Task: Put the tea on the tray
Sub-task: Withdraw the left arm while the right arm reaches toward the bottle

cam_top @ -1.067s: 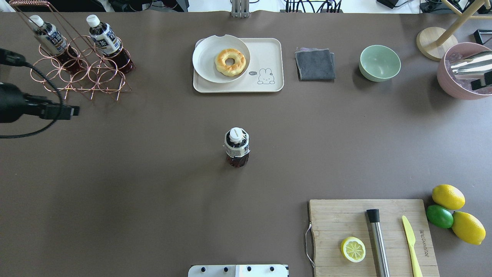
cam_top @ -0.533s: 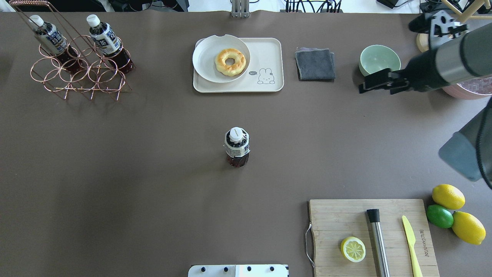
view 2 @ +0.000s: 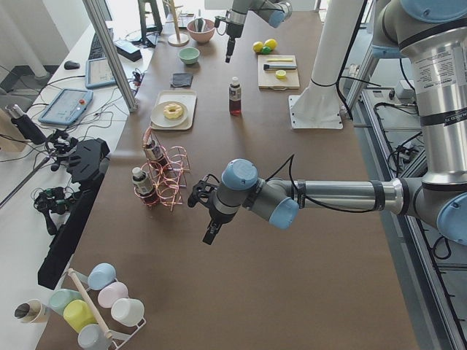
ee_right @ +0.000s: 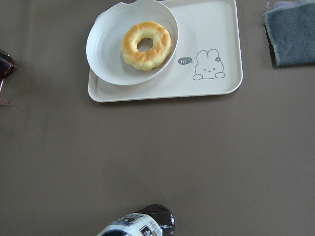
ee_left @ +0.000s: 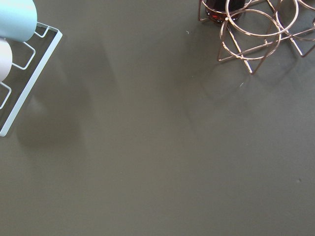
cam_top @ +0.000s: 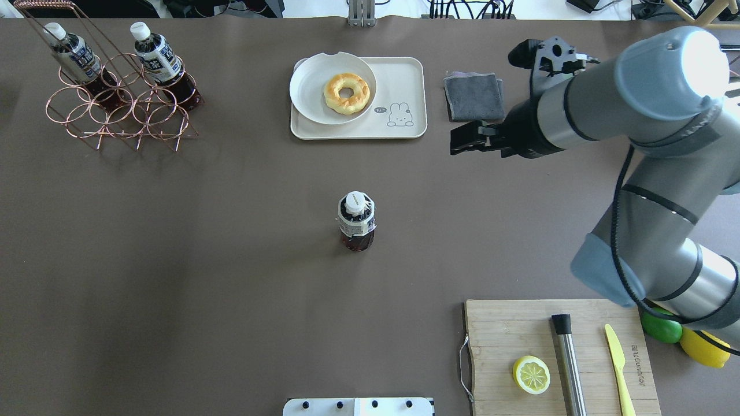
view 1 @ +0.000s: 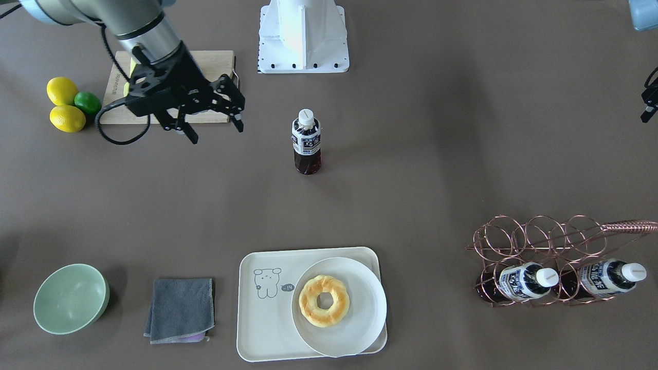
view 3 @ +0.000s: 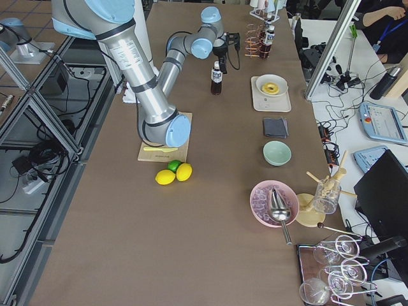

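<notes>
Gaping right claw (view 1: 217,134), clearest front-on

On the bench (cam_top: 202,277) the tea (cam_top: 356,222) stands at the middle, the tray (cam_top: 404,75) by the far edge, the wire rack (cam_top: 134,110) in the far left corner, the cutting board (cam_top: 503,329) in the near right corner.
</notes>
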